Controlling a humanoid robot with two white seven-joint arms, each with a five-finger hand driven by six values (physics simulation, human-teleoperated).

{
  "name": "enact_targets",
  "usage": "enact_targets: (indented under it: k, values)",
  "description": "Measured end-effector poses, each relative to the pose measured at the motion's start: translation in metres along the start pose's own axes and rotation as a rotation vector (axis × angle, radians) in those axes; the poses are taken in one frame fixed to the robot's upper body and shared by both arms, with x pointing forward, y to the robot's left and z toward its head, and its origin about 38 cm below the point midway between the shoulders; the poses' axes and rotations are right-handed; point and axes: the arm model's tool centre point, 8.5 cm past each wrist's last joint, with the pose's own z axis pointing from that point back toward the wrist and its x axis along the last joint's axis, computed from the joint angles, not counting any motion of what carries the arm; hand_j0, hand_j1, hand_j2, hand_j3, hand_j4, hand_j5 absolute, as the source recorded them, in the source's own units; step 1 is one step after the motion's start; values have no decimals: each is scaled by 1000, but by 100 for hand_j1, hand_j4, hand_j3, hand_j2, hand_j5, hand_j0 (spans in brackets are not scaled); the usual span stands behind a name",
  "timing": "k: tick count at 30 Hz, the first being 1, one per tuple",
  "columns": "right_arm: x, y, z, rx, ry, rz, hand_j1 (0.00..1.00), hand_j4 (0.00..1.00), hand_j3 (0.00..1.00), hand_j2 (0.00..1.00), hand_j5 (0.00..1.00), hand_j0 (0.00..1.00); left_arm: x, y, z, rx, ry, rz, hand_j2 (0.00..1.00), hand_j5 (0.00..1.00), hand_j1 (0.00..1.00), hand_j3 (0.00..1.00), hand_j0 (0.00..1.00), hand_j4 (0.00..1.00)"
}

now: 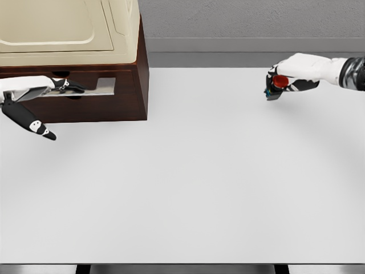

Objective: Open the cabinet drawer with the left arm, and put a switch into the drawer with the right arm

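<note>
A dark brown cabinet (122, 108) with a cream top stands at the table's far left. Its drawer front carries a flat silver handle (100, 88) and looks flush with the cabinet. My left hand (48, 94) reaches in from the left edge, its fingers (67, 86) stretched out along the handle's left part and touching it. The thumb (41, 130) hangs down and away from them. At the far right, my right hand (283, 80) is held above the table, shut on a small dark switch with a red button (279, 82).
The white table (194, 182) spreads wide between the cabinet and my right hand. A grey wall runs behind its far edge. The table's front edge lies along the bottom of the view.
</note>
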Motion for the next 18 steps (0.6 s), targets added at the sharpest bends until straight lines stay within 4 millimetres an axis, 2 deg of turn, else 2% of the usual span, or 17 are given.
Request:
enact_targets:
  k: [10, 18]
  values:
    - [37, -26, -15, -61, -102, 61, 49, 49, 49, 49, 49, 49, 3, -6, 10, -32, -3, 37, 100, 100, 100, 100, 100, 100]
    - [72, -35, -29, -74, -193, 111, 49, 49, 49, 49, 49, 49, 4, -8, 15, -49, -4, 71, 100, 100, 100, 100, 100, 100]
